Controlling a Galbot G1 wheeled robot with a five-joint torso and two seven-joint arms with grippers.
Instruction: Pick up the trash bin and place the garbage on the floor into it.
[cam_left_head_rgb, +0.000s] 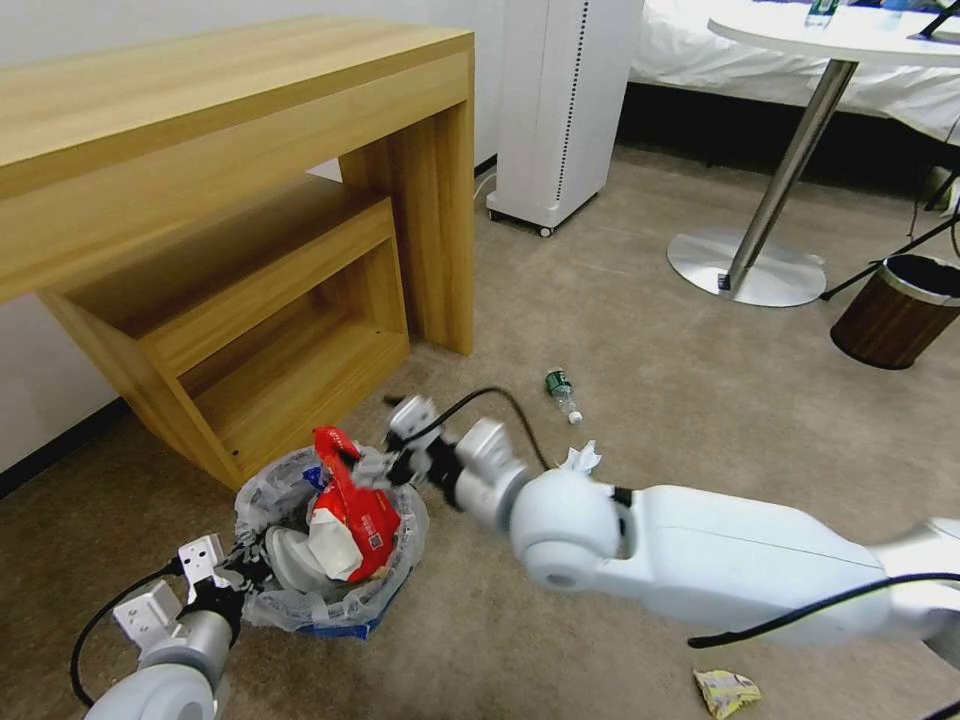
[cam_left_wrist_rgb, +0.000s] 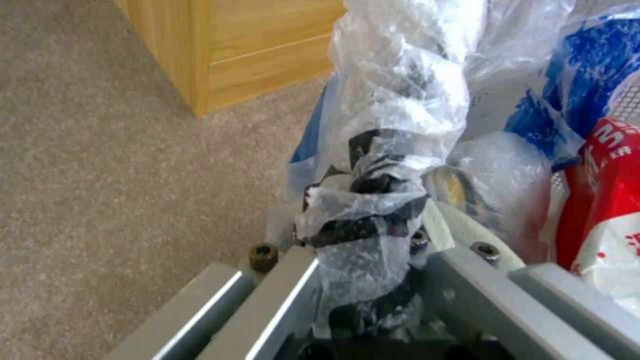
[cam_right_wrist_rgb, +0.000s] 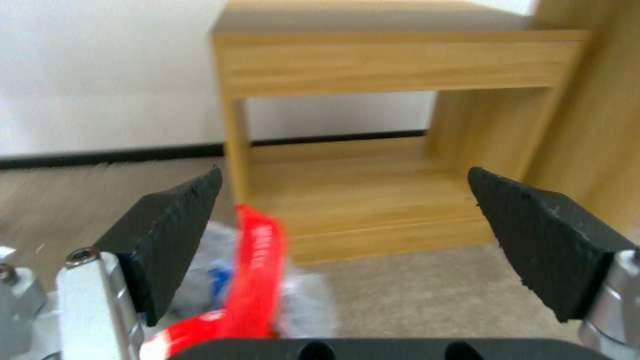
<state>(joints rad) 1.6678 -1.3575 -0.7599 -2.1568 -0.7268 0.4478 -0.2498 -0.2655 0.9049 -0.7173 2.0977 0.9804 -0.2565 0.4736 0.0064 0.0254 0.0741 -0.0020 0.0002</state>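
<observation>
Head view puts our left claw (cam_left_head_rgb: 243, 568) clamped on the trash bin (cam_left_head_rgb: 330, 545) rim; right claw (cam_left_head_rgb: 385, 462) gapes above a red wrapper (cam_left_head_rgb: 352, 520) — next, we judge, the floor bottle (cam_left_head_rgb: 562, 393).

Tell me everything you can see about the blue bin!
The bin is small, round and blue, lined with a crinkly clear plastic bag that spills over its rim. It looks tilted above the carpet, beside the wooden desk. Inside are a red wrapper that sticks up above the rim and something white. The left pincer is shut on the bin's rim, bag and all. The right pincer hangs open just over the wrapper.
</observation>
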